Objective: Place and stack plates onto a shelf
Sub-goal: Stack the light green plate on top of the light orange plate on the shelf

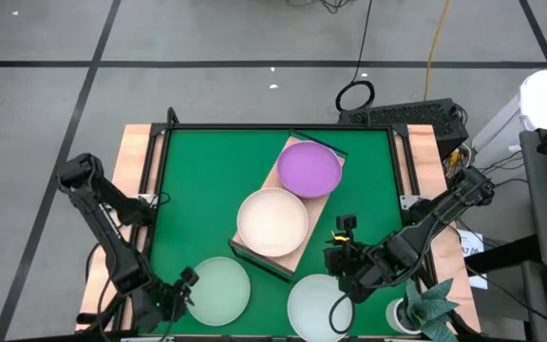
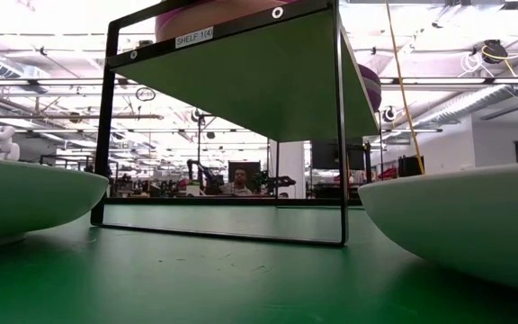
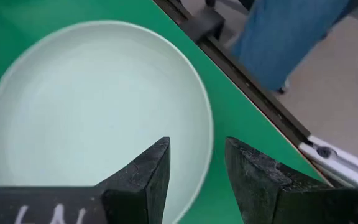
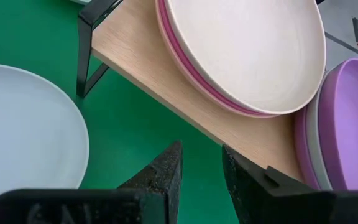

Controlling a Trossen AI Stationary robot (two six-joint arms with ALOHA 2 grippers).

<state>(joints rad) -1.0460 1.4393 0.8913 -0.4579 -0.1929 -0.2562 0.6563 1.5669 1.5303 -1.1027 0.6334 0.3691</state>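
The wooden shelf (image 1: 291,249) stands slantwise on the green mat. A cream plate (image 1: 273,222) tops a pink-rimmed stack (image 4: 185,59) on its near end. A purple plate (image 1: 310,169) tops a stack on its far end. A pale mint plate (image 1: 221,291) and a whitish blue plate (image 1: 319,306) rest on the mat near the near edge. My left gripper (image 3: 197,171) is open above the mint plate's near-left rim (image 3: 209,124). My right gripper (image 4: 202,168) is open by a narrow gap over bare mat, between the whitish blue plate (image 4: 23,130) and the shelf.
A small potted plant (image 1: 427,312) stands at the near right corner. A dark rail (image 1: 156,161) frames the mat, with wooden table strips outside it. A person's jeans leg (image 3: 291,31) shows beyond the table's edge. In the low view the shelf's thin dark frame (image 2: 340,135) rises between the two plates.
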